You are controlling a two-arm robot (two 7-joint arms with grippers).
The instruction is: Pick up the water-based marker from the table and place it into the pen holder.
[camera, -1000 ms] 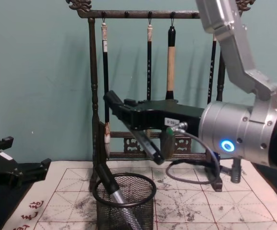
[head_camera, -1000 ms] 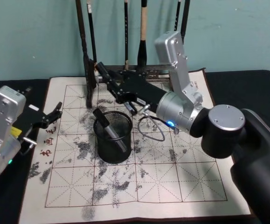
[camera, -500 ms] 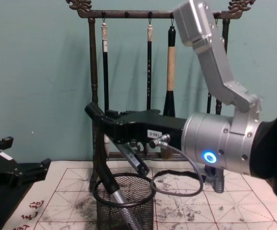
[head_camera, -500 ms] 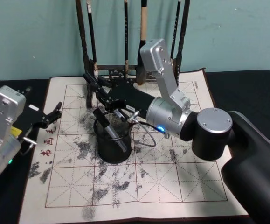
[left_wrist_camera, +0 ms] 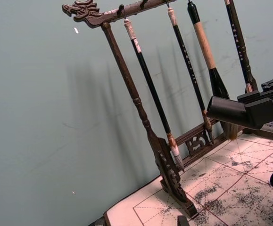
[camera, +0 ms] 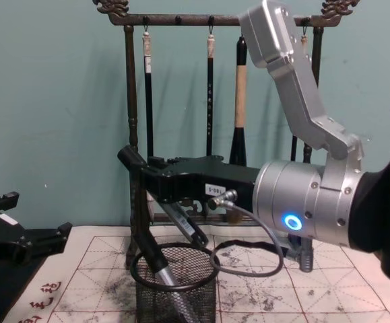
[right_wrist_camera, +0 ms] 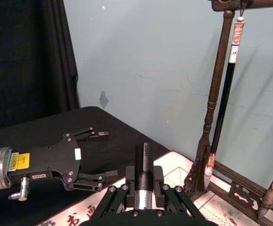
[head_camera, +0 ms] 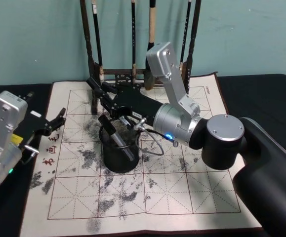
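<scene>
The black mesh pen holder [head_camera: 120, 157] [camera: 181, 296] stands on the table's cream gridded mat [head_camera: 182, 187]. My right gripper [head_camera: 115, 103] [camera: 174, 192] [right_wrist_camera: 144, 188] hangs over it, shut on the water-based marker [camera: 189, 227] [right_wrist_camera: 144, 162]. The marker is slanted, its lower end at the holder's rim. Whether that end is inside the cup is unclear. Another dark marker [head_camera: 115, 138] [camera: 157, 259] leans inside the holder. My left gripper [head_camera: 59, 121] [right_wrist_camera: 101, 155] rests open at the mat's left edge, holding nothing.
A tall dark wooden brush rack [camera: 133, 101] [left_wrist_camera: 141, 113] with several hanging brushes stands right behind the holder, close to my right gripper. A grey cable [head_camera: 152, 143] loops from the right arm beside the holder. Ink smudges cover the mat.
My right arm has swung left and down, carrying the marker from beside the holder to over its opening. The left arm has not moved.
</scene>
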